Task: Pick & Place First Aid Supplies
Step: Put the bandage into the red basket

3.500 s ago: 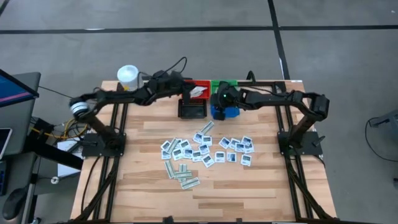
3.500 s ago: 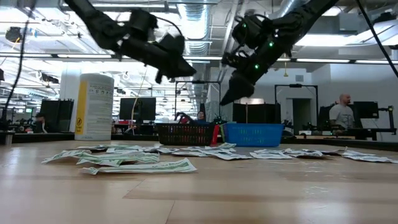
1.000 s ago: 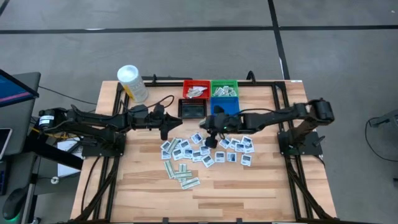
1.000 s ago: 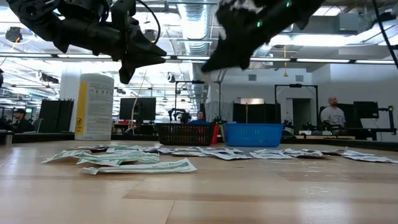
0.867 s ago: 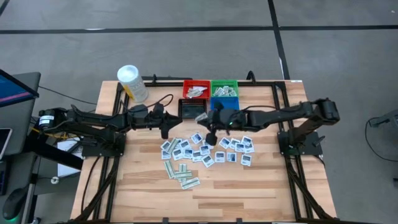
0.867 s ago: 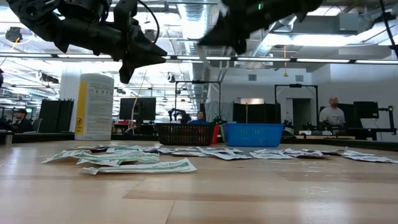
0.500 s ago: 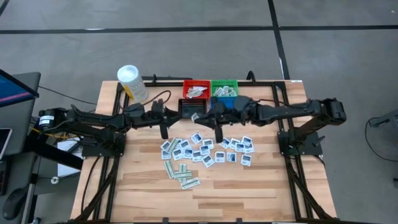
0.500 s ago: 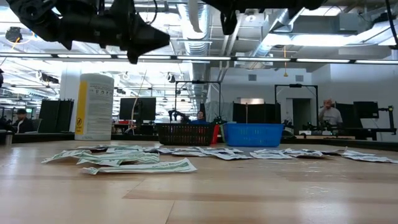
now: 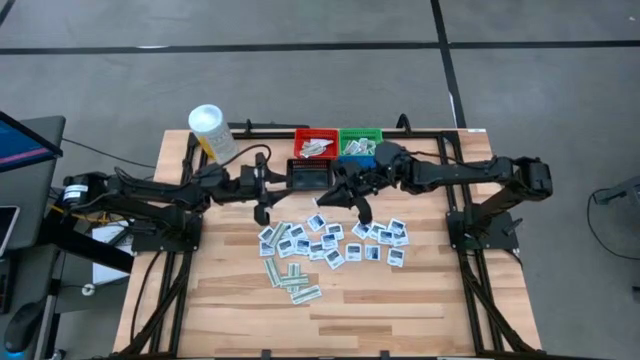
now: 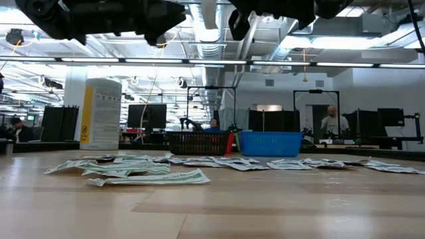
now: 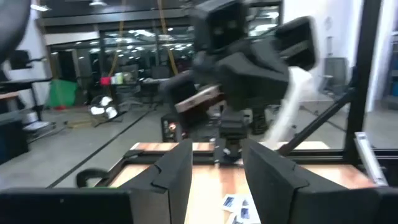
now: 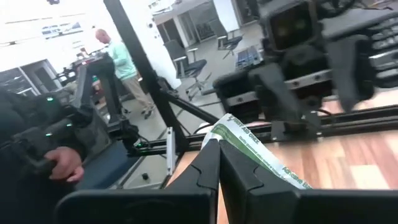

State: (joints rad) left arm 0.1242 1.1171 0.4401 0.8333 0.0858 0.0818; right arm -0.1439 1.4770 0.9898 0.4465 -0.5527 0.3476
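1. I am running 2 arms over a wooden table [image 9: 230, 320], seen from straight above. The first aid supplies [image 9: 330, 245] lie scattered flat across the middle of the table: small square white packets and a few narrow pale green strips [image 9: 295, 280].

2. My right gripper [image 12: 219, 144] is raised above the table, just in front of the bins. Its fingers are pressed together on 1 narrow green-white strip [image 12: 261, 158], which sticks out past the fingertips.

3. My left gripper [image 11: 214, 163] hovers beside the black bin [image 9: 309, 176], facing the right arm. Its fingers stand apart with nothing between them.

4. At the back of the table sit the red bin [image 9: 315, 143], the green bin [image 9: 360, 143], the black bin and a blue bin largely hidden under my right arm. Red and green already hold packets. A white tub [image 9: 212, 133] stands at the back left corner.

5. The step in hand, as I judge it, is passing the strip from my right gripper to my left.

6. To do it well, I would keep the strip clamped until my left gripper has closed on its free end, then let go, since a light packet can flutter aside.

7. The 2 grippers are near each other, so I would move 1 arm at a time.
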